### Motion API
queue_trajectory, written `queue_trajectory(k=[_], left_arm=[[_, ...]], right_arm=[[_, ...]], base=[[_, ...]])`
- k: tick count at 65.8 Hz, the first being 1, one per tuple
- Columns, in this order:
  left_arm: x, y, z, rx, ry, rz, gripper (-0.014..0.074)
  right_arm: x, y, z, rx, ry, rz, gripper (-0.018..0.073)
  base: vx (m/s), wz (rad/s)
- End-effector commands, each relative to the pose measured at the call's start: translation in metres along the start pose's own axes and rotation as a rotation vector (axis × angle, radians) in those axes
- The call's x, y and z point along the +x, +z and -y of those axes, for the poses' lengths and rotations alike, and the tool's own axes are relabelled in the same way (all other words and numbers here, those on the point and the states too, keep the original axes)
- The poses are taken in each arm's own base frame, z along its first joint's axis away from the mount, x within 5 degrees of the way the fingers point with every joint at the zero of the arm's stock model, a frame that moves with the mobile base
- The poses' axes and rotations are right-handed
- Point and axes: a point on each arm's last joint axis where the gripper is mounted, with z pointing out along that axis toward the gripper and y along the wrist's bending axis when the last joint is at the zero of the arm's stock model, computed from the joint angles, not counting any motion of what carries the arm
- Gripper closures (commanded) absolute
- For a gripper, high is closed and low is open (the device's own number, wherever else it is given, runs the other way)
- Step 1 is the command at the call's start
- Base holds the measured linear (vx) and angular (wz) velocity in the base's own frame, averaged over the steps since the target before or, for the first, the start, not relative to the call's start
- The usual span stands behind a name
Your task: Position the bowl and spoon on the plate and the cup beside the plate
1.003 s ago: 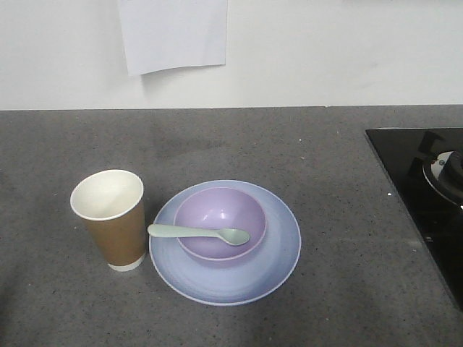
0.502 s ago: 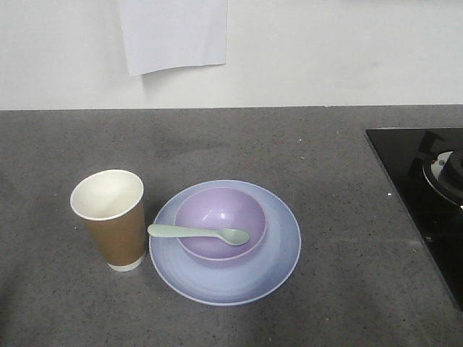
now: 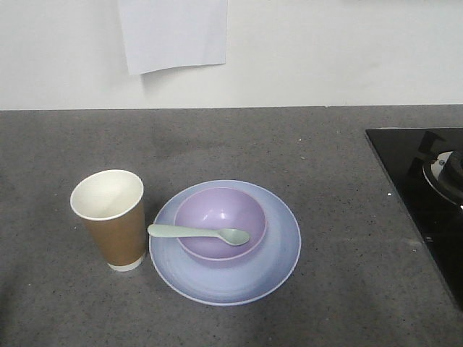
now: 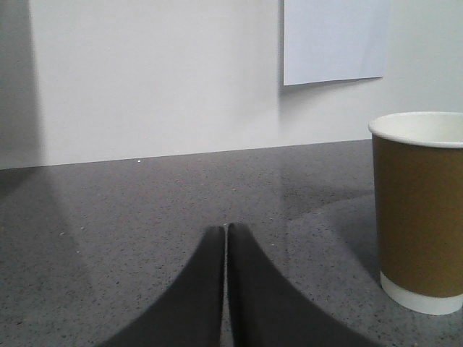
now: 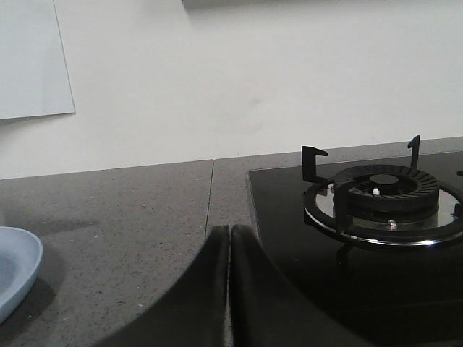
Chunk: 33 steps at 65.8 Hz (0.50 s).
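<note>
The lavender bowl (image 3: 221,222) sits in the middle of the pale blue plate (image 3: 278,249) on the grey counter. Across the bowl's rim lies the mint-white spoon (image 3: 197,233), head to the right, handle out to the left. The brown paper cup (image 3: 111,219) stands upright just left of the plate; the left wrist view shows it too, the cup (image 4: 419,210) at the right edge. My left gripper (image 4: 226,228) is shut, empty, low over the counter left of the cup. My right gripper (image 5: 229,228) is shut and empty, with the plate's edge (image 5: 16,271) at far left.
A black glass hob (image 3: 427,195) with a gas burner (image 5: 380,195) fills the counter's right side, close to my right gripper. A white wall runs along the back with a sheet of paper (image 3: 173,32) stuck to it.
</note>
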Motion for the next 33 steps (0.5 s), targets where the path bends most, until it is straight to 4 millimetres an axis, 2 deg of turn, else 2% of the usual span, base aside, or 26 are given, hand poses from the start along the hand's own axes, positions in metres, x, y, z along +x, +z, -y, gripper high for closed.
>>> queue_trajectory(k=[1, 33], left_arm=[[0.0033, -0.0001, -0.0005, -0.003, -0.010, 0.054, 0.0602], [0.0033, -0.0001, -0.0005, -0.003, -0.010, 0.054, 0.0602]], right_arm=[[-0.0030, -0.0008, -0.0005, -0.004, -0.016, 0.074, 0.0561], [-0.0030, -0.0008, -0.0005, -0.004, -0.016, 0.074, 0.0561]], base=[[0.00, 0.00], [0.00, 0.00]])
